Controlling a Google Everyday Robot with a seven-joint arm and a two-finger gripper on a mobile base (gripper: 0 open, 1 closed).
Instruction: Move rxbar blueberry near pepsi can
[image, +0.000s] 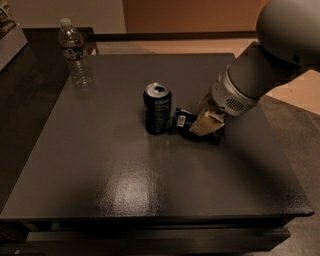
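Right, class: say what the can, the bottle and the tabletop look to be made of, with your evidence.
The pepsi can: metal, likely aluminium, silvery top rim; water bottle: clear plastic, see-through wall; table: dark painted or laminated top, semi-gloss, reflected sheen. The gripper sits beside the can, over the rxbar blueberry.

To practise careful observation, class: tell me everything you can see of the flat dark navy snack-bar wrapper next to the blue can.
The flat, oblong dark navy snack-bar wrapper looks like glossy film. It has a small white label patch at the end nearest the upright dark blue drink can. It lies low on the dark grey table, very close to the can; whether they touch is unclear. Its middle is hidden under the robot's gripper, which is right over it.
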